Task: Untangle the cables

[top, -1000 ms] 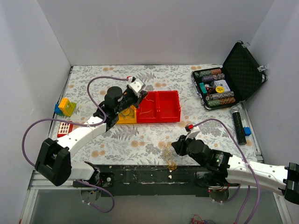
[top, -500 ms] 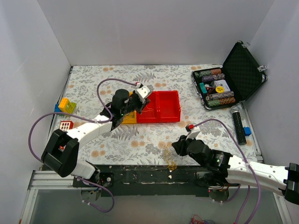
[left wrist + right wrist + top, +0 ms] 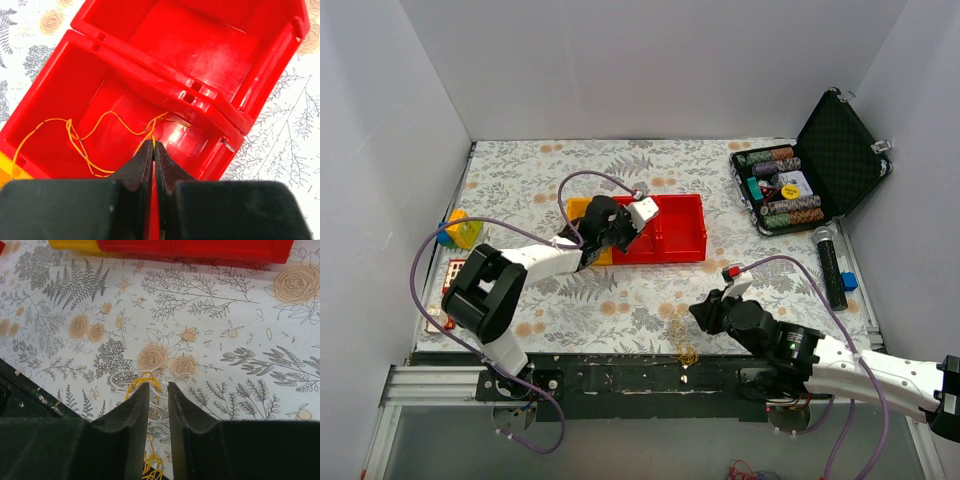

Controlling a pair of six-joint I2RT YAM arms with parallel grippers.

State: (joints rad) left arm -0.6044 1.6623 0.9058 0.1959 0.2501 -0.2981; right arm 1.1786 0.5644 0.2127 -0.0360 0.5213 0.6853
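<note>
The left gripper (image 3: 153, 145) has its two fingers pressed tight together. Right at the tips it pinches one end of a thin yellow wire (image 3: 95, 131).

This wire lies inside the red tray (image 3: 165, 87). The tray has two parts, and the wire is in the part nearer to the left arm. In the top view that is the left part, next to a yellow box (image 3: 582, 240). The wire runs long ways across the floor of that part. It starts at the gripper tips and goes off to the left in the wrist view, with a few wavy bends and one loose loop. Its far end points to the left corner of the tray. Most of it rests flat on the red floor.

The right gripper (image 3: 159, 385) has its fingers a little way apart, with a narrow gap between them. It sits low over the table (image 3: 240, 315), which has a flower pattern.

The clump of wires (image 3: 141, 386) lies on the table just under and in front of these fingers. It has yellow loops and pale white strands. It is longer than it is wide. It runs the same way as the fingers point, from just past the tips back under the gripper. In the top view the clump is close to the near edge of the table, well apart from the tray.
</note>
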